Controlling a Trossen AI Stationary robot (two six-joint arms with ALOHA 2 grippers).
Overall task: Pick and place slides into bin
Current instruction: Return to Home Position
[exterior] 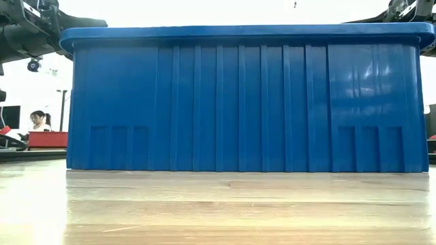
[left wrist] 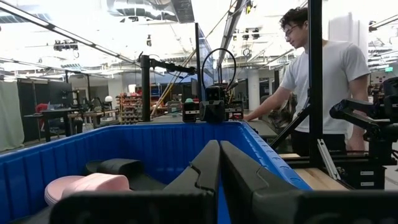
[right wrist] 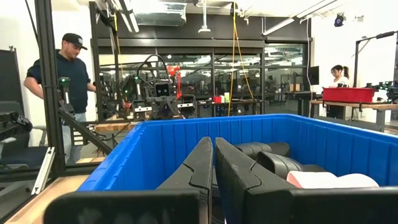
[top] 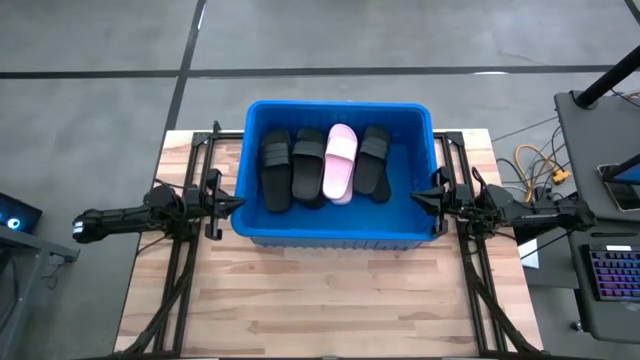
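On the wooden table (top: 330, 300), the blue bin (top: 340, 104) holds slides (top: 309, 165) side by side, some on top of others, with the left end effector (top: 228, 204) and right end effector (top: 420, 197), both pressed together, flanking its short walls.

No readable text, labels, brands or numbers in any view. Bin (top: 330, 238) walls and slides (top: 308, 165) show no legible marking. Room gear is too small to read.
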